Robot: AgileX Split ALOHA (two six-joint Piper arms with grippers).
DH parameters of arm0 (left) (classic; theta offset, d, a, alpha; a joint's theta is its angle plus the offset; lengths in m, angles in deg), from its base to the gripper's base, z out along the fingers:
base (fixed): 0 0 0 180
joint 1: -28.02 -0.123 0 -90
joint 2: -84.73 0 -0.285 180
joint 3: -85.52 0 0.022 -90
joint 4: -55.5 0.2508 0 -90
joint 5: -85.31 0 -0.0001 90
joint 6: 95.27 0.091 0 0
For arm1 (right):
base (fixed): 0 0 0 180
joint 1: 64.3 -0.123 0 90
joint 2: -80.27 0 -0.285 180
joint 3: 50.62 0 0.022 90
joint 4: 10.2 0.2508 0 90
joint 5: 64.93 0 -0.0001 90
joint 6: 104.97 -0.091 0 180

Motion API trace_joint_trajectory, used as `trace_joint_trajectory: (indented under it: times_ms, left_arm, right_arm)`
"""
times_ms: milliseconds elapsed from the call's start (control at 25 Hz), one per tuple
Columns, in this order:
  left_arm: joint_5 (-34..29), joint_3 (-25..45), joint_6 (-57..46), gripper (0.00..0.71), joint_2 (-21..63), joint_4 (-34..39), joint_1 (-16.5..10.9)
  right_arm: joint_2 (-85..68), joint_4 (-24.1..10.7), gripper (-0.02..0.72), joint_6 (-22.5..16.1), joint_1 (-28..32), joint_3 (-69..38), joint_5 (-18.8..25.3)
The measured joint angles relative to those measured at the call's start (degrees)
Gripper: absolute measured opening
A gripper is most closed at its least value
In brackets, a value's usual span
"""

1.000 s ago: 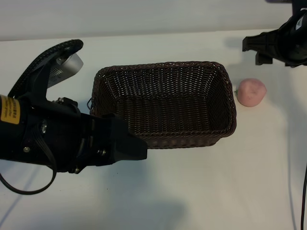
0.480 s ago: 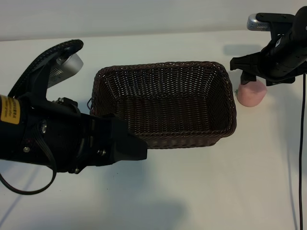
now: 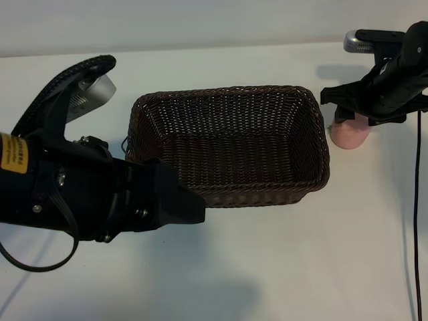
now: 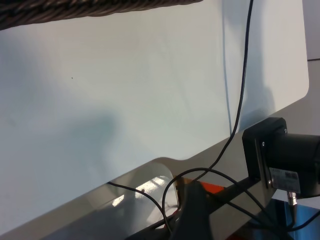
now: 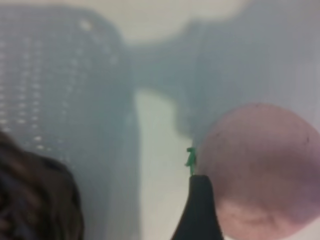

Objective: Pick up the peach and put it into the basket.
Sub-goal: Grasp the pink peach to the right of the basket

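Sitting on the white table, just off the basket's short end at about three o'clock in the exterior view: the peach, pale pink, close beside the braided rim but not clearly touching it. Hovering right over the fruit and covering its upper part: the right gripper, fingers spread wide and not pinching anything, one dark fingertip showing in the right wrist view against the peach's skin beside a small green stem; touching or merely overlapping there, impossible to tell. Blurred in that same wrist view, off to the side of the fruit: the basket's woven wall. Lying inside the basket, nothing visible but its own weave. Looming large at nine o'clock in the exterior view, beside the basket's near-left corner: the left arm, parked, bearing a yellow label. Standing wide open as well: the left gripper, one dark fingertip in sight in the left wrist view. Showing in the left wrist view: bare table, a strip of basket rim along one edge, and black cables trailing past the table edge.
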Motion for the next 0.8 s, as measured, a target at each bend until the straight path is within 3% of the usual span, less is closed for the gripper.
trace_joint_trajectory:
  times_ms: [120,440,520,800]
  left_arm:
    - [0.0,0.0,0.0,0.584,0.0,0.0,0.0]
    - [0.0,0.0,0.0,0.584,0.0,0.0,0.0]
    - [0.0,0.0,0.0,0.584,0.0,0.0,0.0]
    - [0.0,0.0,0.0,0.584,0.0,0.0,0.0]
  right_arm:
    - [0.9,0.0,0.468,0.0,0.0,0.0,-0.7]
    - [2.7,0.0,0.080,-0.4,0.1,0.0,-1.6]
    - [2.7,0.0,0.044,-0.4,0.1,0.0,-1.6]
    - [-0.8,-0.2,0.041,-0.4,0.1,0.0,-0.1]
